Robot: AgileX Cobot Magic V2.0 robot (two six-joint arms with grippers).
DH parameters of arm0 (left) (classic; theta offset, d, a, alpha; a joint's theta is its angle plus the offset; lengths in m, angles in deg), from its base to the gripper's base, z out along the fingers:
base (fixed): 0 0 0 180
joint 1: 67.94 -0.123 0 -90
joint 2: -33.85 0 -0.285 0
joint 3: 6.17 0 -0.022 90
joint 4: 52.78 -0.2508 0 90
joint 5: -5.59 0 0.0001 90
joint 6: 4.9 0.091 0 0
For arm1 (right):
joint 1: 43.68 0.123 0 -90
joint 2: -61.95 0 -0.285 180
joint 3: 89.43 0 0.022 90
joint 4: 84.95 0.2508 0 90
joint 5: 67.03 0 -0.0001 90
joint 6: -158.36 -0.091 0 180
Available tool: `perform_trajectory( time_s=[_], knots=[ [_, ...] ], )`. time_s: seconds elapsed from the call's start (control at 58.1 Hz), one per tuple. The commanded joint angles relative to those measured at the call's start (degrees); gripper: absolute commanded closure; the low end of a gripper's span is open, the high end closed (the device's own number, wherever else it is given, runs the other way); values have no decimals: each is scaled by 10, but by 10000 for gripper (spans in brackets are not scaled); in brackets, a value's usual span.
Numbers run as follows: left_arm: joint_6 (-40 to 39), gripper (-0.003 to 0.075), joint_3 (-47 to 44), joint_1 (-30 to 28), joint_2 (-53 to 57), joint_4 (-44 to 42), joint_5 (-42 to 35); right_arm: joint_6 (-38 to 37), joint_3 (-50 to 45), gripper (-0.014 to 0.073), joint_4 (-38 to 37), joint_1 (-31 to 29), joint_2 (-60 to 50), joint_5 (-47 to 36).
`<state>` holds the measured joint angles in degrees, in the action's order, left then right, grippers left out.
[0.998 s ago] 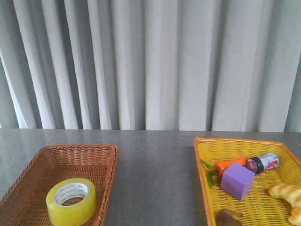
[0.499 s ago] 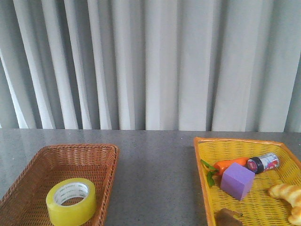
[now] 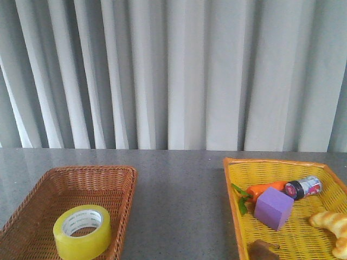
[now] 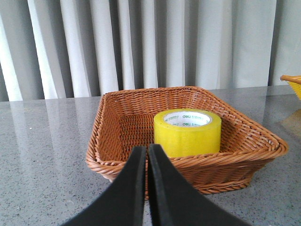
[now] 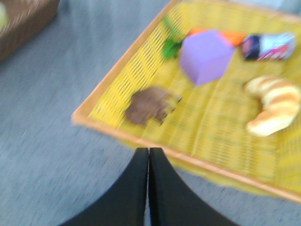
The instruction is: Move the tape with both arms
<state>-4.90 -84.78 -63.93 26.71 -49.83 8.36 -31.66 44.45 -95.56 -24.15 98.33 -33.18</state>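
Nothing has moved since the earlier front views: tape and both baskets sit just as they did.

You've got the tape [image 3: 82, 231], a wide yellow-green roll w/ glossy sides and a white printed core, lying flat, hole up, in the brown wicker basket [image 3: 114, 179]. That basket is rectangular, tightly woven, w/ sloped walls, on the left of the speckled grey worktop [image 3: 179, 195]. Roll is the only item in it.

On the right you see a yellow plastic mesh basket [image 3: 238, 168] w/ an orange rim. Inside: a matte purple cube [image 3: 274, 208], an orange carrot-like piece w/ green leaves [image 3: 260, 190] touching the cube's far side, a small bottle w/ black cap [image 3: 303, 187] lying on its side just beside the carrot, a pale braided bread shape [image 3: 332, 225] near the right wall, and a brown lump [image 3: 261, 250] at the near edge.

Left pincer [image 4: 146, 150]: black fingers pressed together, pinching nothing, just outside the wicker basket's near wall, roll behind it. Right pincer [image 5: 148, 153]: also pressed together, empty, at the yellow basket's rim; that view is blurred. Pleated grey-white curtain [image 3: 173, 70] behind the worktop.
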Motion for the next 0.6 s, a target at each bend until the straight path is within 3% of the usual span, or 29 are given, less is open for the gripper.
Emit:
perform_trajectory(
  time_s=[0.0,0.12,0.241,0.378,0.585],
  knots=[
    [0,727,5,0,9,3,-44,1,-55,601,-9,-61,-67,-153],
    [0,727,5,0,9,3,-44,1,-148,601,22,-132,-173,-252],
    [0,727,5,0,9,3,-44,1,-210,601,38,-171,-244,-291],
    [0,727,5,0,9,3,-44,1,-246,601,38,-179,-269,-307],
    [0,727,5,0,9,3,-44,36,-326,597,79,-179,-285,-407]
  ],
)
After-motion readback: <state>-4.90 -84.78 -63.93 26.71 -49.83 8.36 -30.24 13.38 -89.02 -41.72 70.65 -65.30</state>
